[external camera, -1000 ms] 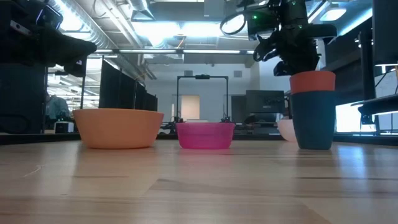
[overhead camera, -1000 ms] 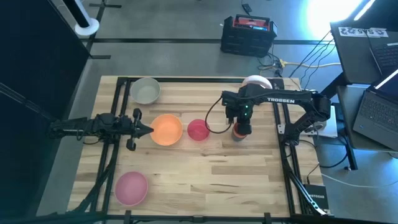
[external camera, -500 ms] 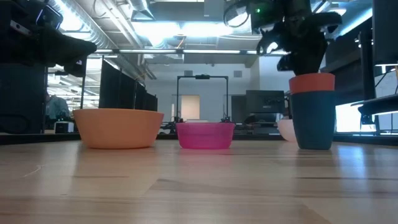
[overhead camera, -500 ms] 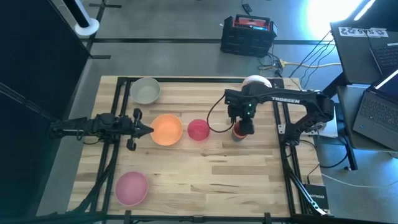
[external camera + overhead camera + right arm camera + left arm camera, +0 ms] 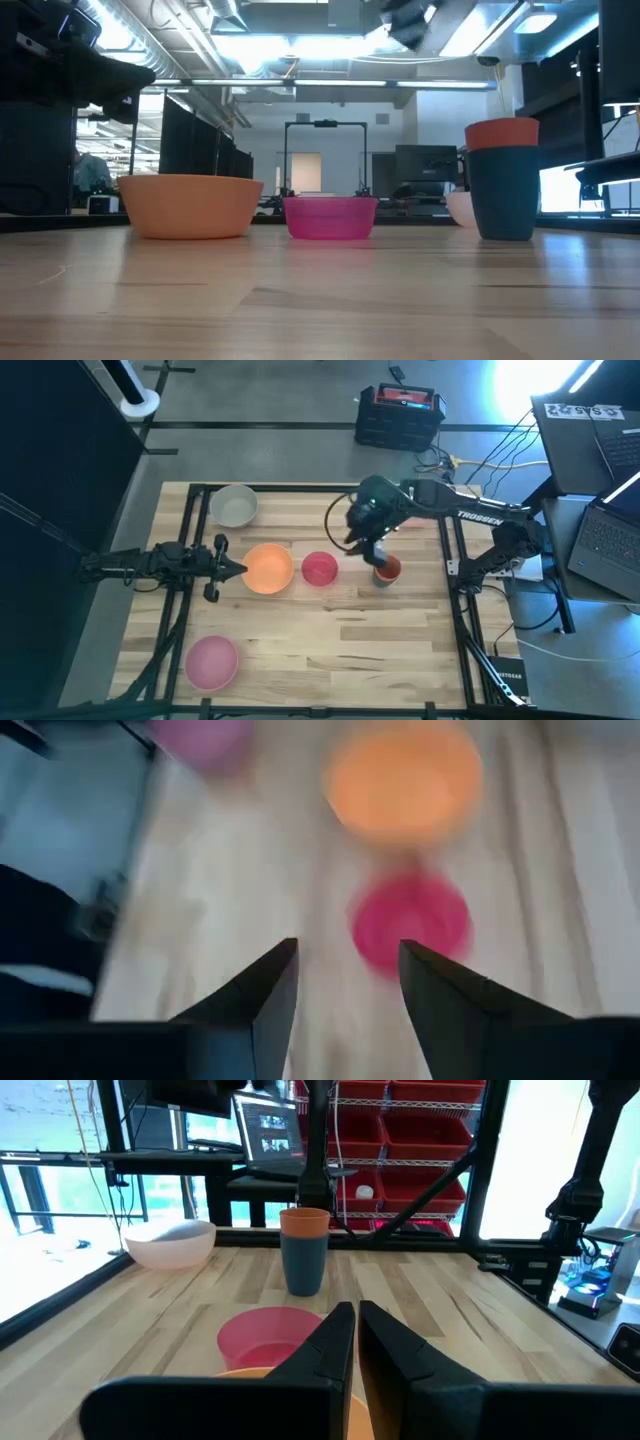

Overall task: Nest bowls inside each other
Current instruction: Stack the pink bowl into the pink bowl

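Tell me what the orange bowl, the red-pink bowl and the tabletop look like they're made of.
Orange bowl: probably plastic, matte, with even colour and a thin smooth wall. Red-pink bowl: likely plastic too, slightly translucent, since light shows through its wall. Tabletop: wood, with visible plank seams and grain and a light sheen.

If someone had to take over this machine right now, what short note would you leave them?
Right gripper: open, empty, raised above the table near the red-pink bowl.
Left gripper: shut, empty, waiting beside the orange bowl.
Done: small orange-red bowl sits in the dark blue one.
Loose: grey-white bowl at the far left, pink bowl at the near left, pale bowl at the far right.
Left: nest everything else, probably small into large.
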Robot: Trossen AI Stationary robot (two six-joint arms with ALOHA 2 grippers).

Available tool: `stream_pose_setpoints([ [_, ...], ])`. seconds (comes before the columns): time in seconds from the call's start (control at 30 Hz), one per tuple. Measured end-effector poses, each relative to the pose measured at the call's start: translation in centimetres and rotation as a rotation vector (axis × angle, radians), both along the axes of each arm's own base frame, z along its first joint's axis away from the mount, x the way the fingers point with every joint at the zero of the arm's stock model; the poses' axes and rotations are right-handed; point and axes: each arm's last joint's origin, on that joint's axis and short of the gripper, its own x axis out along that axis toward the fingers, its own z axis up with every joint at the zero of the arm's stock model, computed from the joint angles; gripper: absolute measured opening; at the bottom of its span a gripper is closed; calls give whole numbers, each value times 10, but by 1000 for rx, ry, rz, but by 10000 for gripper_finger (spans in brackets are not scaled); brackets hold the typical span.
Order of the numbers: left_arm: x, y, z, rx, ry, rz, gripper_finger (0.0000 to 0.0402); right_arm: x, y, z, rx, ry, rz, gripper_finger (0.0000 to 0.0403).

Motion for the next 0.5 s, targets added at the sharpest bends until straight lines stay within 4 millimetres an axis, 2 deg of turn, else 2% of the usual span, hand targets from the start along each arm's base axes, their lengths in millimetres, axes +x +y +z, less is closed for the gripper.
stream_pose_setpoints([
  [0.2,0,0,0,0,0,0,1,31,24,9,44,-202,77,159],
  [0.37,0,0,0,0,0,0,1,50,42,-6,56,-202,138,159],
  [0.5,0,0,0,0,0,0,1,57,57,-14,32,-203,208,159],
])
